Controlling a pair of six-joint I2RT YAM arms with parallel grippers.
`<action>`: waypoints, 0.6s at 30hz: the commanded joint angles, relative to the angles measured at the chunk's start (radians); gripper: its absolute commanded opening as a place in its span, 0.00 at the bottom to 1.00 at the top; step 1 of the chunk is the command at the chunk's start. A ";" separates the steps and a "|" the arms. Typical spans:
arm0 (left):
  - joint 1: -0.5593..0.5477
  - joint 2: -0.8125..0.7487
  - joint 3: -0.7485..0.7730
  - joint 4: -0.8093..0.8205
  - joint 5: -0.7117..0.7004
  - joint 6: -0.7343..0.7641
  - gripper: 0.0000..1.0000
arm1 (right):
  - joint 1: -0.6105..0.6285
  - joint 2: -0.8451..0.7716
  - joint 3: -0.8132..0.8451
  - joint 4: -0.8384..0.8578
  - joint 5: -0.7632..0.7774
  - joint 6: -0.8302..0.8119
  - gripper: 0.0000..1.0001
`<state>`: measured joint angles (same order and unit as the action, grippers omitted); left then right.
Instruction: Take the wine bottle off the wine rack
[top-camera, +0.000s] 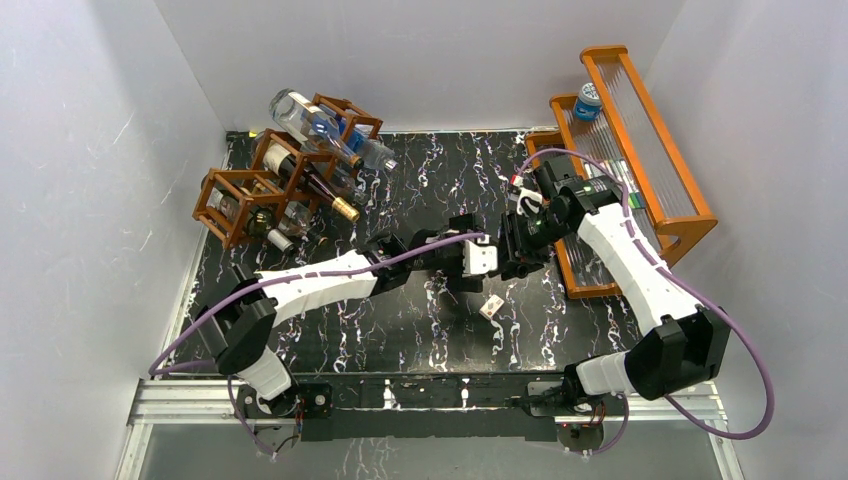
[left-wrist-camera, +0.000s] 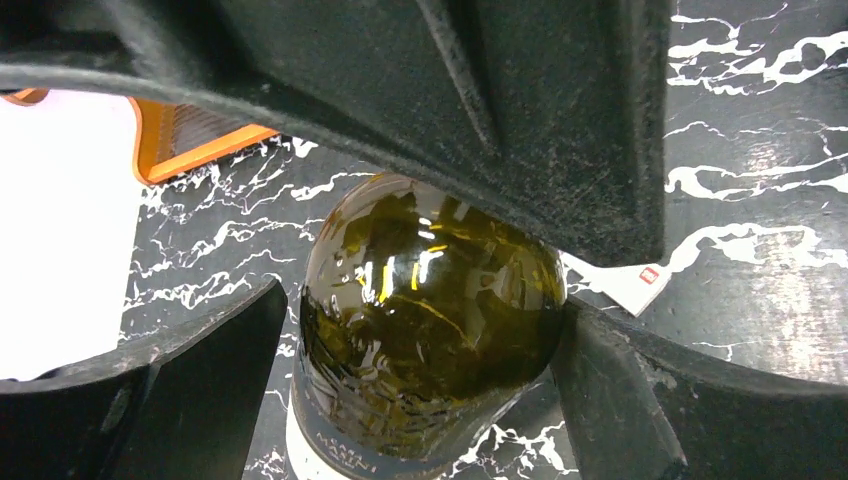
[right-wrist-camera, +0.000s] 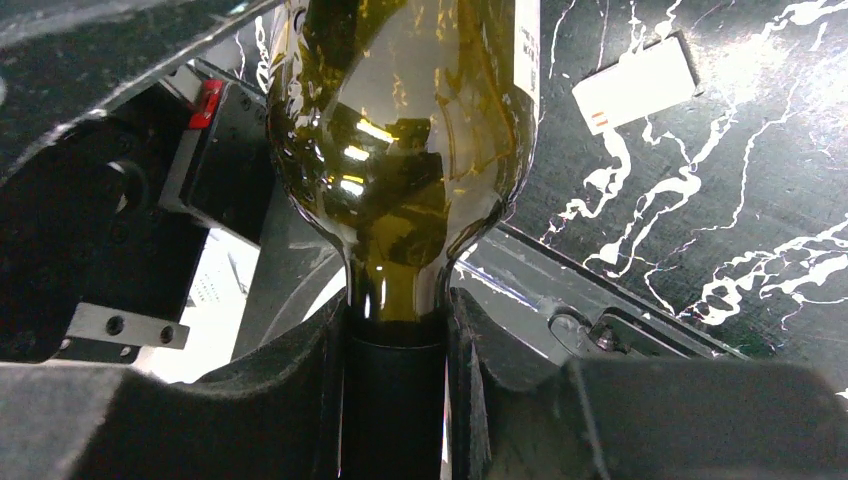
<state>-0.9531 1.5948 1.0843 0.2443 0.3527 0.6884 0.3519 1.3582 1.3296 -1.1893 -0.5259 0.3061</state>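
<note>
- Green glass wine bottle (left-wrist-camera: 430, 320) was out at mid-table. It sat well apart from the wine rack (top-camera: 262, 190), which stood at upper left of the top view.
- R gripper (right-wrist-camera: 397, 345) was clamped tight on the bottle's dark neck, just under the shoulder, w/ a finger pressed on each side.
- L gripper (left-wrist-camera: 420, 330) had its jaws spread wide, straddling the bottle's body. A strip of table showed btwn one finger and the glass. The other finger sat just beside the glass; contact couldn't be told.
- Top view: both grippers met at frame centre and hid most of the bottle. Couldn't tell if it was upright or tilted.
- Rack was a reddish-brown lattice holding other bottles, incl. a dark bottle (top-camera: 310, 180) w/ gold cap and a clear bottle (top-camera: 300, 115) above it.
- Table (top-camera: 420, 330) was black w/ white veining. A small white card (top-camera: 491, 307) lay near the grippers, lower in frame.
- Orange shelf (top-camera: 640, 150) stood at upper right.
</note>
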 joint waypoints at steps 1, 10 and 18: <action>-0.012 0.009 -0.015 0.122 0.007 0.078 0.98 | 0.025 -0.061 0.016 0.055 -0.087 -0.038 0.00; -0.016 0.045 -0.008 0.120 -0.008 0.088 0.74 | 0.037 -0.071 0.028 0.050 -0.101 -0.047 0.00; -0.024 -0.003 -0.084 0.247 -0.093 -0.094 0.18 | 0.037 -0.086 0.040 0.093 0.033 -0.039 0.61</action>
<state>-0.9817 1.6478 1.0332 0.3763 0.2996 0.7151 0.3820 1.3373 1.3254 -1.1725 -0.4999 0.2821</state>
